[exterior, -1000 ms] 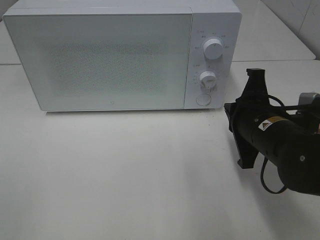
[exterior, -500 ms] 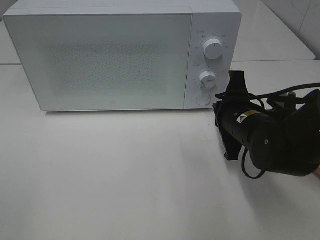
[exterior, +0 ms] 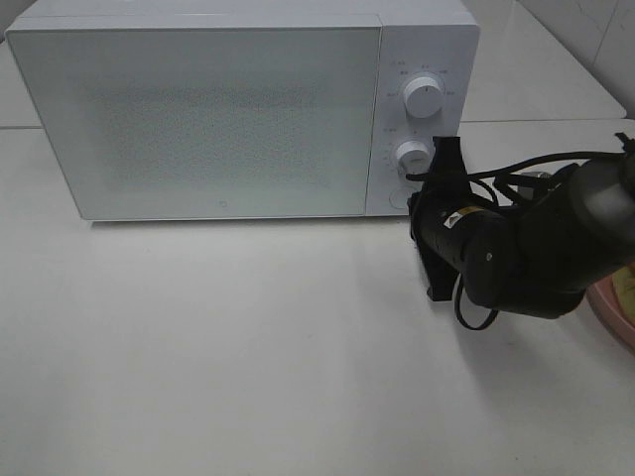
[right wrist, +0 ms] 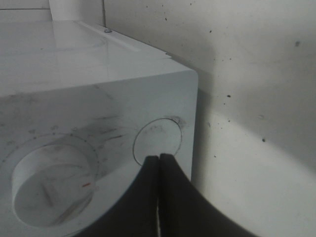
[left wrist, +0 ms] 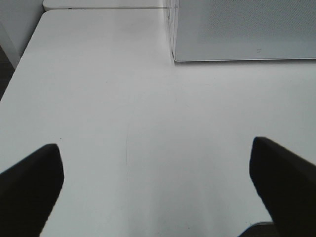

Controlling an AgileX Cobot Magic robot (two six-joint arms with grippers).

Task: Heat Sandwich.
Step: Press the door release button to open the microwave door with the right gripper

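Shut right fingers [right wrist: 148, 187] at the microwave's [exterior: 198, 119] button [right wrist: 159, 134]; sandwich [exterior: 627, 287] seemingly well apart.

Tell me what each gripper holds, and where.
Nothing. The right gripper is shut empty, tips at the microwave's round button; the left gripper is open over the table.
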